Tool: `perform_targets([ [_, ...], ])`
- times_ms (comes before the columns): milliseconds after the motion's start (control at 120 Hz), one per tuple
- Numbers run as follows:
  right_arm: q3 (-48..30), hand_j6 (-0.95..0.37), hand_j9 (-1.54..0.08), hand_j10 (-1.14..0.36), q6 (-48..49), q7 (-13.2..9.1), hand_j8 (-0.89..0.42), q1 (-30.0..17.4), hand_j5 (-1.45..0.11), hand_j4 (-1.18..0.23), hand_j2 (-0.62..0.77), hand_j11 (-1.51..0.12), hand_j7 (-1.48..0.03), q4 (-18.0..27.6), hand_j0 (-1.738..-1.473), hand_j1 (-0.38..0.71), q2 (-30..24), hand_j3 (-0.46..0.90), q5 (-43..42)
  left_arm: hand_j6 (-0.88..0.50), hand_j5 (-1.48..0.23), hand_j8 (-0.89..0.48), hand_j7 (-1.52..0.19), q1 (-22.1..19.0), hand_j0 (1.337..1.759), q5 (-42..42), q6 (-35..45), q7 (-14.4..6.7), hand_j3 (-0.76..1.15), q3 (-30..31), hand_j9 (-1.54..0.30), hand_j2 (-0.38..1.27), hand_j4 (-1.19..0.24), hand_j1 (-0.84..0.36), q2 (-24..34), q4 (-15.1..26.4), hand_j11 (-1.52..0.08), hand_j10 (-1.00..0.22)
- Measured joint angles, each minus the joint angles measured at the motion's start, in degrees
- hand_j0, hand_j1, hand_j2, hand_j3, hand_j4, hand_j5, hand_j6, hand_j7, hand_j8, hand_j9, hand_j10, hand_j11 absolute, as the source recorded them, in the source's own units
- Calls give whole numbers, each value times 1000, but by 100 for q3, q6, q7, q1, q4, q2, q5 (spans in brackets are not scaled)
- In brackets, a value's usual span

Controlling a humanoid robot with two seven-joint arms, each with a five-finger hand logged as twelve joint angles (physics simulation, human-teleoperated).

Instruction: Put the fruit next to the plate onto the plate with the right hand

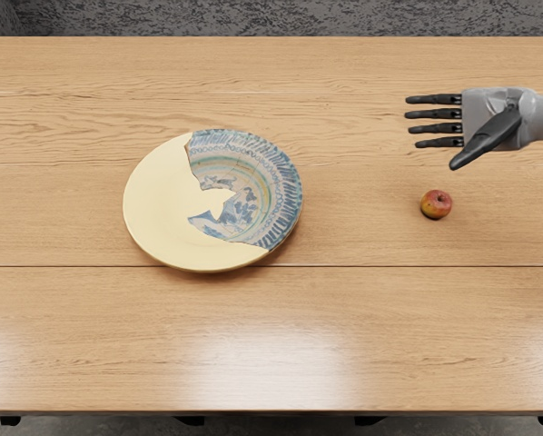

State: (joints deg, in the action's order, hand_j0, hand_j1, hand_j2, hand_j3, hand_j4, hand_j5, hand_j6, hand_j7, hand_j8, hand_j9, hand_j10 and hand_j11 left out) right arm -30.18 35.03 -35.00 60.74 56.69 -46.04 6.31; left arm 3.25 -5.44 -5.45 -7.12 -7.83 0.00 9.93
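The right hand (478,120), grey w/ black fingers (433,113), was seen coming in from the right edge, w/ only the wrist and a short bit of forearm shown. It was held open: four fingers were stretched out straight and parallel, pointed away from the wrist, and the thumb was angled down and forward below the palm. Nothing was gripped. The small round red-and-yellow fruit (436,204), apple-like, was found near the hand, just below the fingers and thumb tip in the pic, w/ a clear gap and no contact. How high the hand was held above it couldn't be told. The fruit was rested on the light wooden table (271,345), not on the plate. The large round ceramic plate (158,204), plain cream on one part w/ a blue patterned section on the other, was set well beyond the fingertips, on the side the fingers were pointed at and approx. level w/ the fruit. Fruit and plate were separated by a wide stretch of wood.
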Motion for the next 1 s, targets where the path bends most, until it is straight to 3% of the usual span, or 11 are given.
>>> perform_targets([
  [233, 2, 2, 0, 1, 0, 0, 1, 40, 0, 0, 0, 0, 0, 7, -1658, -349, -54, 0, -44, 0, 0, 0, 0, 0, 1658, 0, 0, 0, 0, 0, 0, 0, 0, 349, 0, -1, 0, 0],
  [375, -91, 1, 0, 1, 0, 0, 1, 115, 0, 0, 0, 0, 0, 104, -1658, -349, -63, 0, -1211, 0, 0, 0, 0, -1, 1658, 0, 0, 0, 0, 0, 0, 0, 0, 349, 0, 0, 0, 0],
  [558, -292, -1, 0, 0, -155, 100, -1, 135, 0, -1, 0, 0, 0, 1208, -1658, -349, -153, 0, -3104, 0, 0, 0, 0, -4, 1658, 0, 0, 0, 0, 0, 0, 0, 0, 349, 0, 0, 0, 0],
  [742, -274, -3, 0, -2, -1053, 131, -2, 34, 0, -2, 0, 0, 0, 2182, -1658, -349, -273, 0, -4118, 0, 0, 0, 0, -2, 1658, 0, 0, 0, 0, 0, 0, 0, 0, 349, 0, 0, 0, 0],
  [1000, -156, -5, 0, -3, -2169, 127, -4, -307, -1, -3, 1, 0, 0, 2783, -1658, -349, -288, 0, -4776, 0, 0, 0, 0, 0, 1658, 0, 0, 0, 0, 0, 0, 0, 0, 349, 0, 0, 0, 0],
])
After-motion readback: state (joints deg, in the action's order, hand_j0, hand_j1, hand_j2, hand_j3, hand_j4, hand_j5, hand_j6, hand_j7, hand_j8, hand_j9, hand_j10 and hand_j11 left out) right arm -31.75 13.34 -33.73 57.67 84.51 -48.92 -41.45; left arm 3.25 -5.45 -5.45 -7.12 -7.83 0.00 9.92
